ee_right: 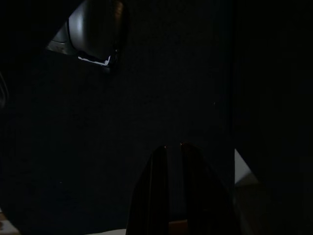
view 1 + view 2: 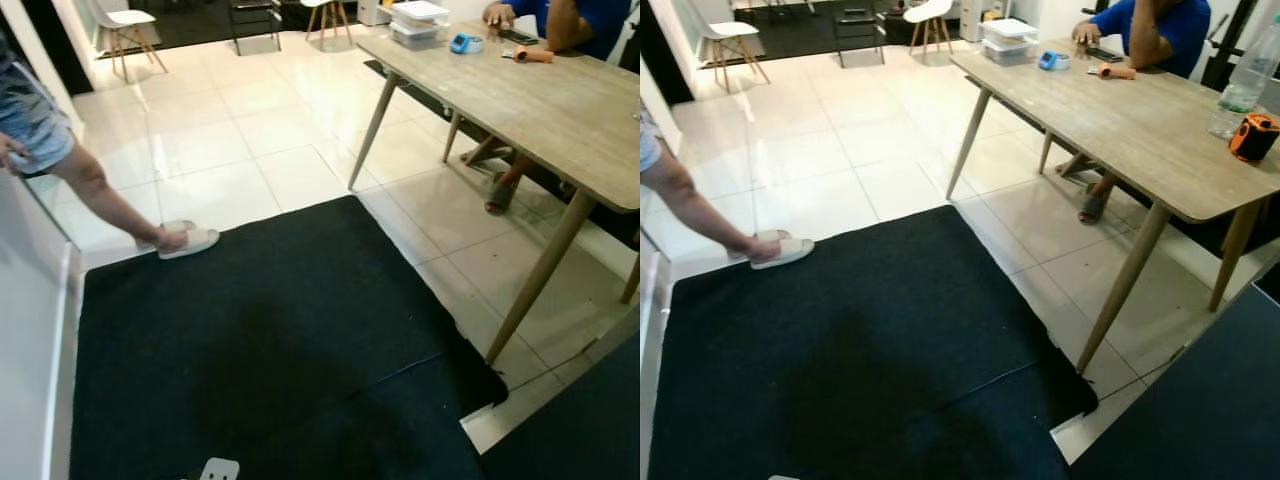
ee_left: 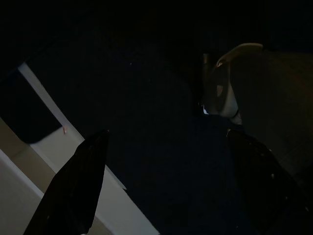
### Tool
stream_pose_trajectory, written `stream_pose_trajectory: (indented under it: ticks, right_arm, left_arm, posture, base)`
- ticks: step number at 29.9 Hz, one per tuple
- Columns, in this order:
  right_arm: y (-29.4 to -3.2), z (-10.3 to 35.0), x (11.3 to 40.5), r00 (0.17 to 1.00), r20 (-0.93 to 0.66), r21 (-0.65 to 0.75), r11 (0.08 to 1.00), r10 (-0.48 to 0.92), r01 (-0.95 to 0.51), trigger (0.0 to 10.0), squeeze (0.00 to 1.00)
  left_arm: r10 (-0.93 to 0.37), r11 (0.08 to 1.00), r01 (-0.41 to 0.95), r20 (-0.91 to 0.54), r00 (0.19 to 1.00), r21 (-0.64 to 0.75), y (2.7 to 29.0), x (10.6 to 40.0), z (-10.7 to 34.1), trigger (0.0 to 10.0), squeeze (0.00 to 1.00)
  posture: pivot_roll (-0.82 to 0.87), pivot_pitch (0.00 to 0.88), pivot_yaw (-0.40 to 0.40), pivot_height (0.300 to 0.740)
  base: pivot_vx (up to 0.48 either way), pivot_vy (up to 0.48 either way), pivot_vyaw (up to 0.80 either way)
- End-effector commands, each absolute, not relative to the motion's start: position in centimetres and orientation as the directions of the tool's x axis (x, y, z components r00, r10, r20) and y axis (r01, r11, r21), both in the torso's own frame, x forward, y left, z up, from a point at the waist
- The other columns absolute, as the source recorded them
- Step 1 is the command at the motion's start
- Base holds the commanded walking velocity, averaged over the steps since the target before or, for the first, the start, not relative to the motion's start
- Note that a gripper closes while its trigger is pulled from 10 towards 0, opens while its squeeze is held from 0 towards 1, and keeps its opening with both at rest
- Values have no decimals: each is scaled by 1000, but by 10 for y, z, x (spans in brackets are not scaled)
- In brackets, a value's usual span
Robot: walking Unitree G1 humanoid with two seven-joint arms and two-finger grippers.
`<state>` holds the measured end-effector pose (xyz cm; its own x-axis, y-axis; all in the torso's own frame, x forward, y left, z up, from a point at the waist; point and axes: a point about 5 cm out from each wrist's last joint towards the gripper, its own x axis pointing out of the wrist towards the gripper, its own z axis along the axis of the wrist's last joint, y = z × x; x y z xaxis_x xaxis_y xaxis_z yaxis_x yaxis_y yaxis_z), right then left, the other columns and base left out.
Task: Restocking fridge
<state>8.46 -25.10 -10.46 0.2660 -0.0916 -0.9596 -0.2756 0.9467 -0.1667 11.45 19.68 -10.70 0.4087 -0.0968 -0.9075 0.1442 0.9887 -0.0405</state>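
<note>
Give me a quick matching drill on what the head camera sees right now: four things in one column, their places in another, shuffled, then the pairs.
Things:
1. water bottle
2. black mat
3. white slipper
4. white chair

Places:
A. on the floor under the robot's view, beside the table's near legs
B. far back on the tiles, at the robot's left
C. on the table, at the robot's right, next to an orange and black thing
D. on a person's foot, at the mat's far left edge

Pairs: 1-C, 2-A, 3-D, 4-B
</note>
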Motion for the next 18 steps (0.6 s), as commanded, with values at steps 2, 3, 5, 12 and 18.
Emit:
stream_pose_trajectory:
  ticks: [2, 3, 5, 12, 18]
  right_arm:
    - [-250, -106, 82, 258, -962, -167, 945, -93, -280, 10000, 0]
    - [-250, -105, 83, 259, -961, -167, 945, -93, -280, 10000, 0]
    - [-250, -105, 83, 261, -961, -167, 945, -93, -280, 10000, 0]
    - [-249, -105, 84, 262, -961, -168, 945, -93, -282, 10000, 0]
    - [-249, -106, 84, 259, -961, -168, 944, -93, -285, 10000, 0]
  left_arm:
    - [-136, 981, 178, -913, 385, -71, 189, 110, -109, 10000, 0]
    - [-137, 981, 179, -913, 384, -72, 188, 110, -109, 10000, 0]
    - [-138, 981, 178, -913, 384, -73, 188, 110, -109, 10000, 0]
    - [-139, 981, 179, -914, 382, -74, 188, 109, -110, 10000, 0]
    - [-139, 981, 178, -914, 381, -75, 188, 109, -110, 10000, 0]
  posture:
    - [-74, 104, -11, 740]
    - [-74, 104, -11, 740]
    - [-74, 104, -11, 740]
    - [-75, 102, -11, 740]
    - [-74, 104, -11, 740]
  base:
    - [300, 0, 0]
    - [304, 0, 0]
    - [309, 0, 0]
    - [312, 0, 0]
    - [313, 0, 0]
